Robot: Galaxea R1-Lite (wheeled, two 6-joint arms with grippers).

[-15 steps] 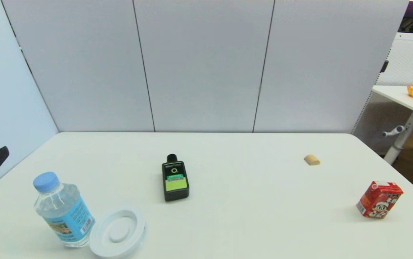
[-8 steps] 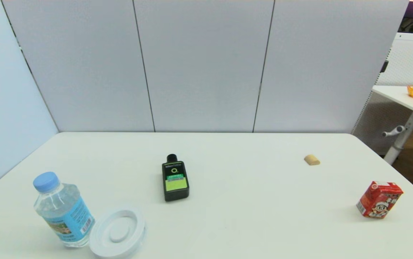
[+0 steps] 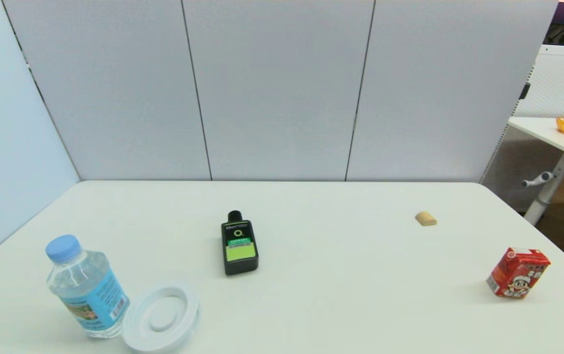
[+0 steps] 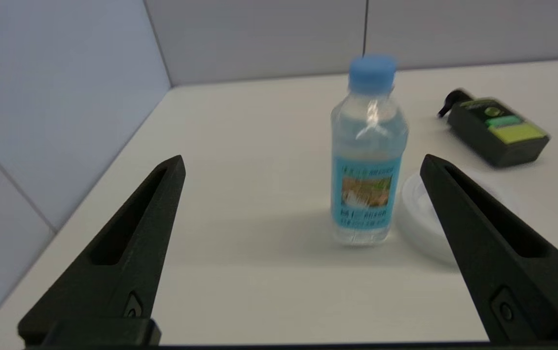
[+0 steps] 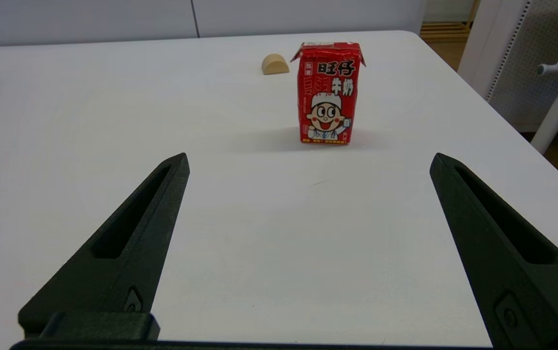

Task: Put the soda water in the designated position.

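— Soda water (image 4: 369, 150), how did the left claw (image 4: 303, 165) stand to it?
— Spread wide and empty, short of the upright bottle, which touched a white round lid (image 4: 424, 218) near the worktop's (image 3: 336, 295) left front.
— The right claw (image 5: 308, 163)?
— Gaping too, empty, facing 1 red milk carton (image 5: 327, 92).

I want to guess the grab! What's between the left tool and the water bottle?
Nothing: in the left wrist view, bare table lies between the open left tool and the soda water.
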